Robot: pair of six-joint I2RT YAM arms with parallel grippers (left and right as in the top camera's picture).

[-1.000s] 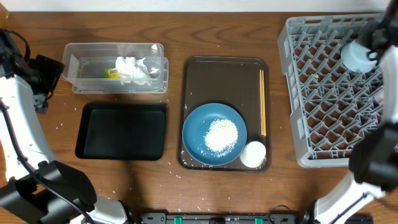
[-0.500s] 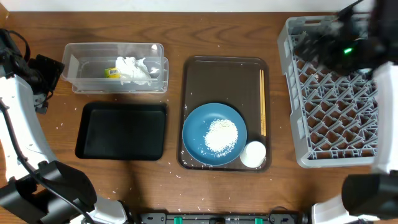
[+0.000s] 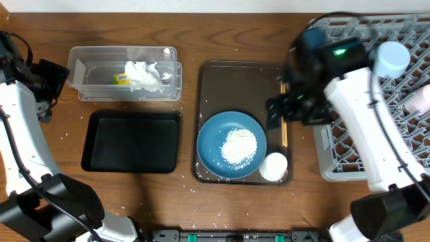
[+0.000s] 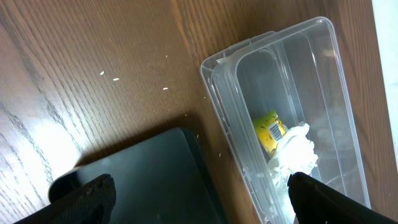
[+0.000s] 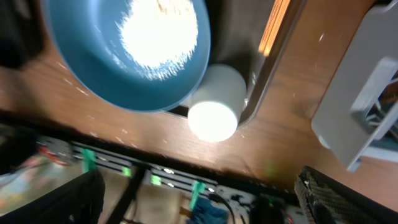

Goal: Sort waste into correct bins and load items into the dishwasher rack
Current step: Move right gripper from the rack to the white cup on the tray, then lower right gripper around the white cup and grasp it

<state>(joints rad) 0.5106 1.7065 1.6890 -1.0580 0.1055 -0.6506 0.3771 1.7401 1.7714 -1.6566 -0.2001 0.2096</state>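
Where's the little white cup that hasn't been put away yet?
In the overhead view, the white cup sits in the brown tray's corner nearest the robot on its right side, right beside the blue plate.

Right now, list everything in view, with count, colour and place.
clear plastic box: 1, transparent, far left
snack wrapper: 1, yellow-green, in the box
paper napkin: 1, white, crumpled, in the box beside the wrapper
black tray: 1, in front of the box
serving tray: 1, brown, centre
plate: 1, dark blue, on the serving tray
rice: 1 heap, white, on the plate
cup: 1, white, serving tray's near right corner
chopsticks: 1 pair, wooden, serving tray's right edge
dishwasher rack: 1, grey, right
cup or bowl: 1, pale blue, in the rack
left gripper: open, over the table left of the box
right gripper: open, over the chopsticks
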